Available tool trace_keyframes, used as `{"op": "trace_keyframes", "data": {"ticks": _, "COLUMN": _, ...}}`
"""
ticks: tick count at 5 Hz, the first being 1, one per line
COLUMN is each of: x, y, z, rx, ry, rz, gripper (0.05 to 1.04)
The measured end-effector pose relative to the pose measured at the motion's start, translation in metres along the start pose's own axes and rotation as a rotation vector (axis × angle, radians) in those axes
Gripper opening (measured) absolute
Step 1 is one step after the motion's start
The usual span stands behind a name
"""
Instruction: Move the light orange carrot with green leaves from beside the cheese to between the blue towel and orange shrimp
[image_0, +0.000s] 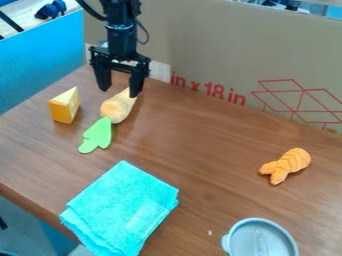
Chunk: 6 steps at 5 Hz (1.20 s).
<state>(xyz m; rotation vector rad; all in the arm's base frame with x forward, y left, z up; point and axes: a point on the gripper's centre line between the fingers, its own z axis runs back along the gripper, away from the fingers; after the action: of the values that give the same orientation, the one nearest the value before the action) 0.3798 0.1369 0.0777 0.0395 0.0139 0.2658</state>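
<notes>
The black gripper (119, 93) hangs over the back left of the table, open, with its two fingers wide apart. Its right fingertip is beside or just above the upper end of a beige toy vegetable (116, 109) with a green leafy top (97, 135) that points toward the front left. I cannot tell whether they touch. Left of the vegetable stands a yellow-orange cheese wedge (65, 105).
A folded turquoise cloth (123, 207) lies at the front left of the brown table (200, 155). An orange shrimp-like toy (287, 164) lies at the right, and a grey round container (260, 240) is at the front right. Cardboard (214, 55) and a blue panel (40, 62) border the table.
</notes>
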Motion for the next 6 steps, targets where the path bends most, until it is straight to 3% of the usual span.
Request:
{"op": "trace_keyframes", "data": {"ticks": 1, "x": 0.008, "y": 0.002, "z": -0.006, "rx": -0.041, "ry": 0.009, "rz": 0.017, "gripper": 1.001}}
{"op": "trace_keyframes", "data": {"ticks": 2, "x": 0.009, "y": 0.005, "z": -0.031, "rx": -0.027, "ry": 0.081, "rz": 0.055, "gripper": 1.001}}
{"op": "trace_keyframes", "data": {"ticks": 4, "x": 0.004, "y": 0.006, "z": -0.048, "rx": -0.011, "ry": 0.099, "rz": 0.131, "gripper": 0.965}}
{"op": "trace_keyframes", "data": {"ticks": 5, "x": -0.012, "y": 0.005, "z": -0.047, "rx": -0.011, "ry": 0.082, "rz": 0.143, "gripper": 0.724}}
{"op": "trace_keyframes", "data": {"ticks": 6, "x": -0.030, "y": -0.007, "z": -0.032, "rx": -0.009, "ry": 0.021, "rz": 0.094, "gripper": 0.576}}
